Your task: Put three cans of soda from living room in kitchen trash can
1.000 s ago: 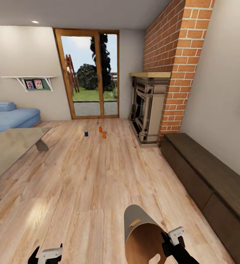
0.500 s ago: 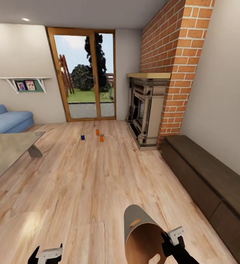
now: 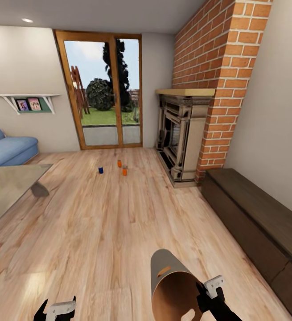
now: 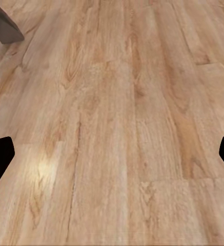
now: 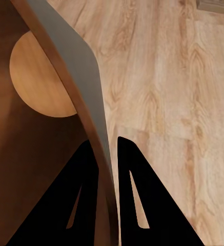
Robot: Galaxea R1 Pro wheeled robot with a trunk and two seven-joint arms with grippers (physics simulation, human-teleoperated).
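I've swung my view right and rolled forward: the three cans sit a bit nearer, and the sofa slips off left.

The plank floor is warm brown wood. On it stand a blue can and two orange cans, close together.

Lighting is bright and even. Daylight enters through the glass doors; a ceiling spotlight glows. Soft glare patches mark the plank floor. Renders are sharp, with wide-angle stretching toward the edges.
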